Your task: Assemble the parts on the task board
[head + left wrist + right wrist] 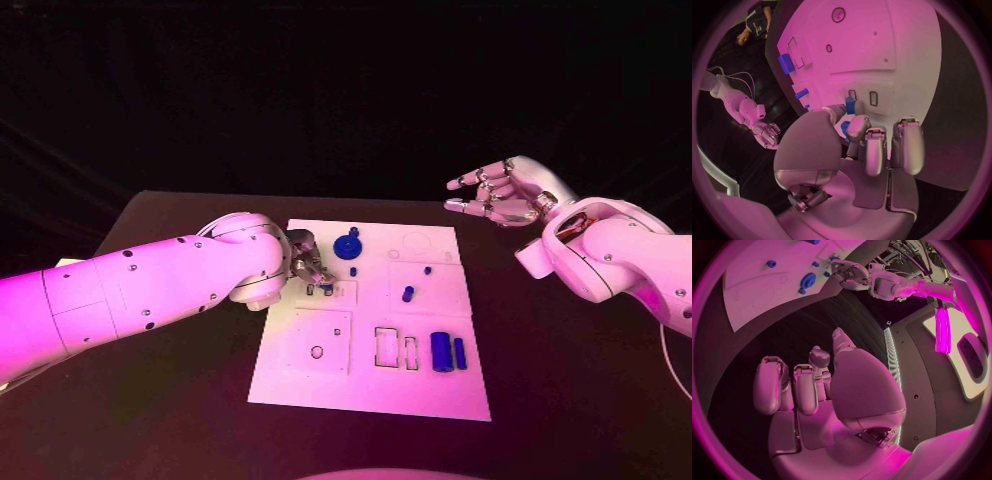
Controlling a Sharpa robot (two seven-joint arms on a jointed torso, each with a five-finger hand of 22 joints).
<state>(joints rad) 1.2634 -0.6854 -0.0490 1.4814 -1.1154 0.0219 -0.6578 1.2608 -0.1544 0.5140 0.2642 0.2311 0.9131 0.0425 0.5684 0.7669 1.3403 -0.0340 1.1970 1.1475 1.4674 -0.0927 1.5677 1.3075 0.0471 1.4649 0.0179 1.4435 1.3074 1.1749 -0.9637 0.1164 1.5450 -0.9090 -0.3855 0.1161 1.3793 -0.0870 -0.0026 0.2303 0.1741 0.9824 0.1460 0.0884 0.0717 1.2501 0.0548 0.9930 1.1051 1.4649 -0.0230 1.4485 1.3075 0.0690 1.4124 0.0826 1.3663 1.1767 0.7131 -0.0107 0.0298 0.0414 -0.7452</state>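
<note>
Item, my left hand [303,262] down on the white board [368,385], pinching a small blue piece [850,105] over its slots [862,96], I judge for insertion; right hand [495,192] idle, fingers loosely spread, holding nothing, clear of the board.
</note>
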